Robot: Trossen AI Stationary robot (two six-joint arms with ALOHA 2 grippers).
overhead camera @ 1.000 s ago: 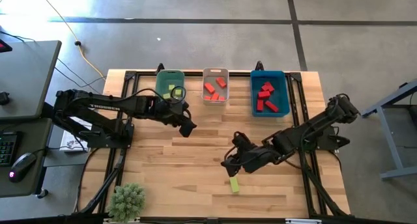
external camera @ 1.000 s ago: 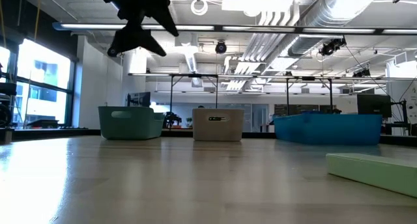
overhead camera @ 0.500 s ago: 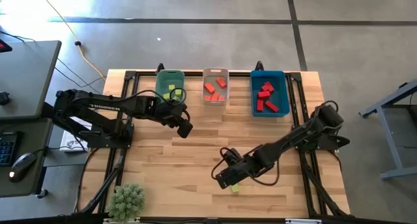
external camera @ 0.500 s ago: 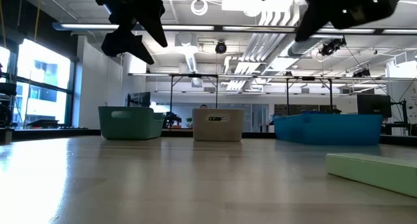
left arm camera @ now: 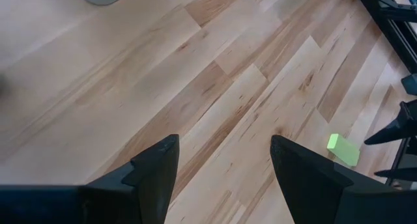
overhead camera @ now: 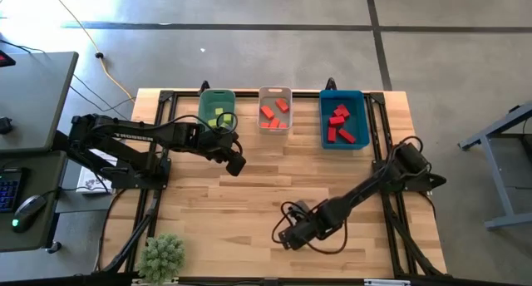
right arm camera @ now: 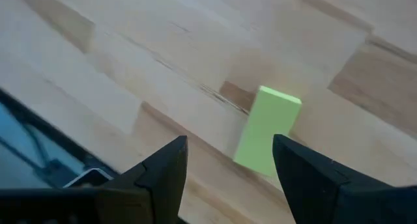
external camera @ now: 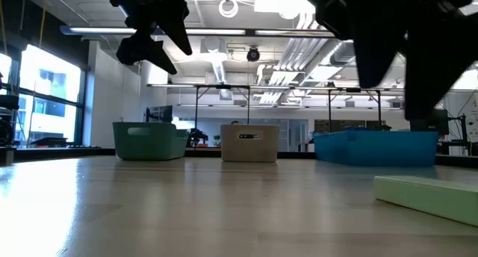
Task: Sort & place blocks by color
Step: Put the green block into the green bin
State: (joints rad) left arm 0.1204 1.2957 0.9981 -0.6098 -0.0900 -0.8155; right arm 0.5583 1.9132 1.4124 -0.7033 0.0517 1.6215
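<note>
My right gripper is open and empty, hovering over the last loose block, a yellow-green bar lying flat near the table's front edge. It looks light, rigid and smooth, so I'd pinch across the short width at mid-length. My left gripper is open and empty, waiting near the green bin.

Count: 1 on the table. In the bins roughly 4 yellow-green, 4 orange-red, 5 deep red; the overlaps make that uncertain.

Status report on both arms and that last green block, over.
Right end effector open over green block. Left end effector open, empty, near green bin. Nothing blocking.
</note>
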